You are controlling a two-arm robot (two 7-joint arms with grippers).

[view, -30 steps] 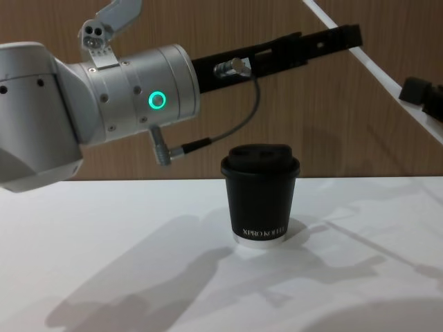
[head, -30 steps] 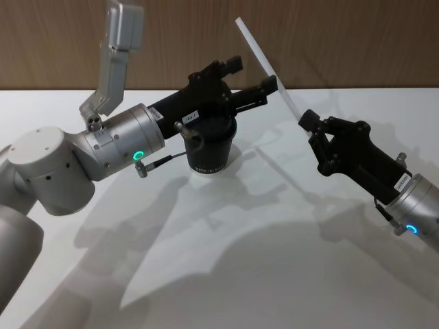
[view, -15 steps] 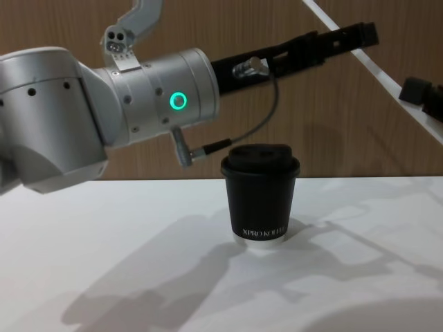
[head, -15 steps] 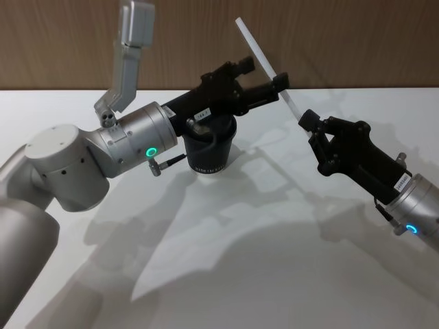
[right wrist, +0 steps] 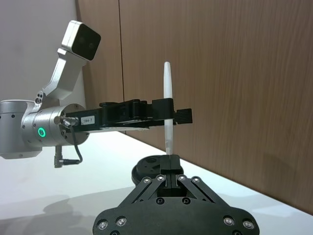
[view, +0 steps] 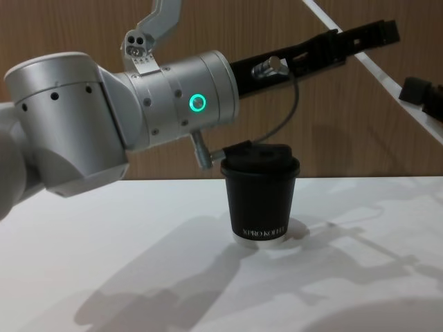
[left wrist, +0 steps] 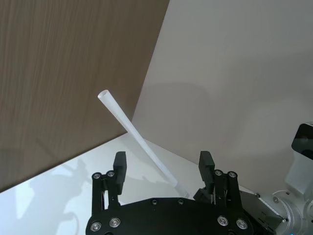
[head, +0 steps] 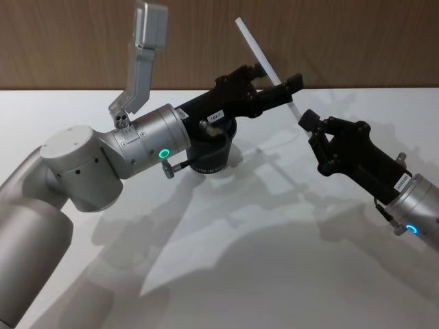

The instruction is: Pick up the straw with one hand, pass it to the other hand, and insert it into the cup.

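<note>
Two fingers of my left pincer (head: 274, 79) stand apart, straddling the straw (head: 255, 45) up and right of the cup (view: 261, 200). My right pincer (head: 306, 121) clamps the straw's lower end, its top slanting up-left.

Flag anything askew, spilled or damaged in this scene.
Nothing stands out. The cup stands upright, nothing spilled. The straw is straight, held slanted by the right hand, with the left hand open around it.
</note>
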